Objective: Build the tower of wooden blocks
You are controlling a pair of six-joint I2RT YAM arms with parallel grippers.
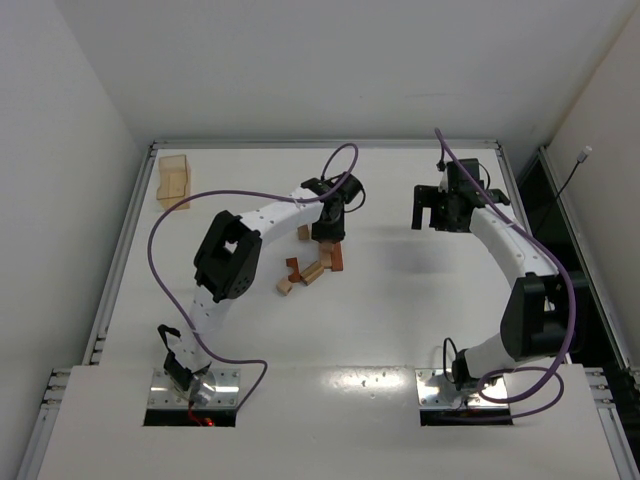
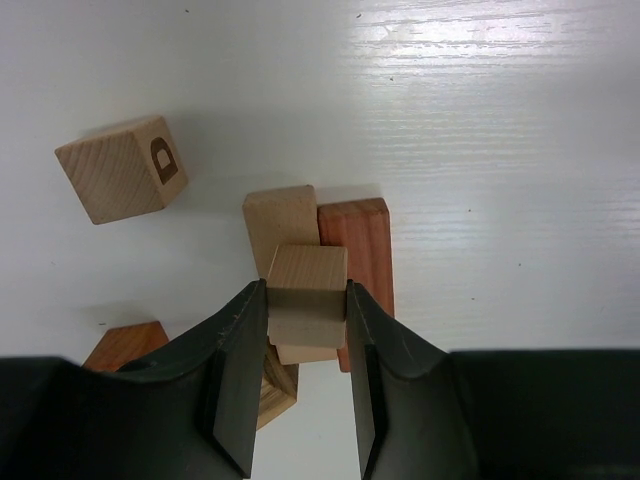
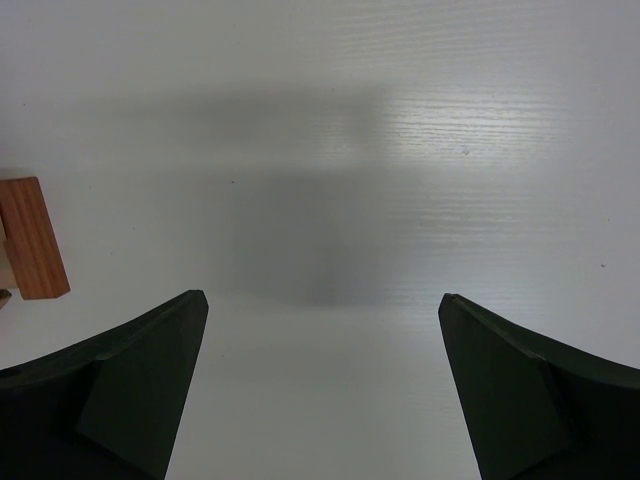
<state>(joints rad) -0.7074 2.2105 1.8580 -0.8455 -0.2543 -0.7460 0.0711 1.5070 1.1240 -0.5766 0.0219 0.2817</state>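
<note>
Jaws of the left gripper pinch a tan cube over the tan bar and reddish-brown bar, evidently for stacking; right gripper jaws spread, unloaded.

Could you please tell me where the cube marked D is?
In the left wrist view, the D cube lies alone on the table, upper left, apart from the tan bar by the left gripper.

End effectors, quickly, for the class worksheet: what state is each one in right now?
Left end effector: closed on a light tan wood block.
Right end effector: open, holding nothing.
</note>
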